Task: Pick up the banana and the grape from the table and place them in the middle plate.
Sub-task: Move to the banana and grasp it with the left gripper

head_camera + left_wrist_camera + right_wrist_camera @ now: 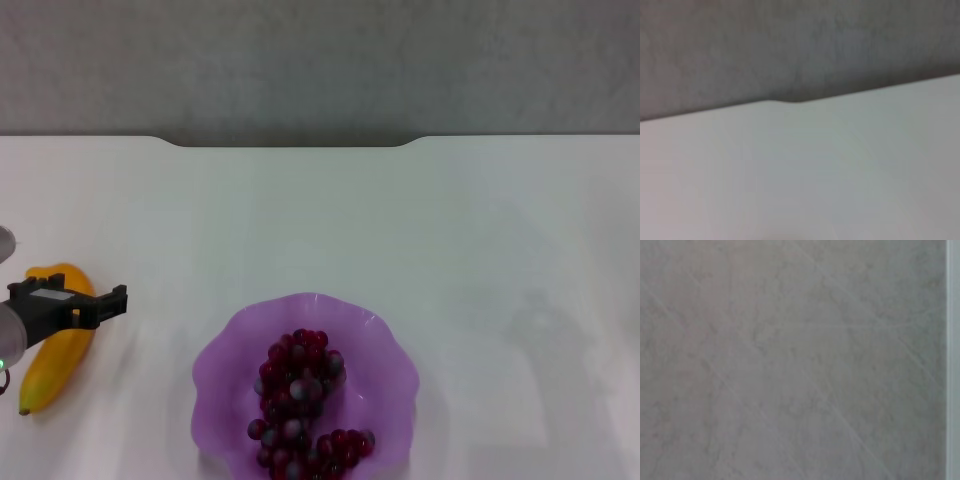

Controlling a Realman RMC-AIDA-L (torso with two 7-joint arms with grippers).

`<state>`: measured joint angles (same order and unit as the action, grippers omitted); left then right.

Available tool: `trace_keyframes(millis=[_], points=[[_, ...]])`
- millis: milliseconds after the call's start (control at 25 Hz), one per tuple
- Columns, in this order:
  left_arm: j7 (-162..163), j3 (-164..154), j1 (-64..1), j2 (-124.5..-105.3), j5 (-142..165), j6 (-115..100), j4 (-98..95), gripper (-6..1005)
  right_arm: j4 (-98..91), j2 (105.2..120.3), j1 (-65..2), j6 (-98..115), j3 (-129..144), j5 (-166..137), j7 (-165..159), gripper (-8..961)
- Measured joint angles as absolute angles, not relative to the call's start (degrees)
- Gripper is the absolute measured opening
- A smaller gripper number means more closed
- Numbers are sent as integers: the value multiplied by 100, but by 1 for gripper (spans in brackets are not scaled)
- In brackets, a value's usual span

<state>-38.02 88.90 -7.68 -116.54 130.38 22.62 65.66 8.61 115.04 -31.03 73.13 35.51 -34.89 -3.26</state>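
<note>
We lower the left gripper [100,305], fingers wide open, onto the banana [55,350] at the plate's [225,350] nine o'clock.

A grey, faintly mottled floor [320,60] fills the upper band of the head view, running the full width of the frame. The same grey surface [790,45] takes up the upper part of the left wrist view. In the right wrist view, grey marbled floor [790,360] with pale diagonal streaks fills nearly the whole frame.
</note>
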Motion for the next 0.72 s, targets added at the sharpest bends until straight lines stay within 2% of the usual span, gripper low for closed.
trace_keyframes(millis=[720], points=[[-3436,9270,-1393,-11645,13307,2108,5521,880,892,11504,-3120,7349,3551,-3685,-396,23]])
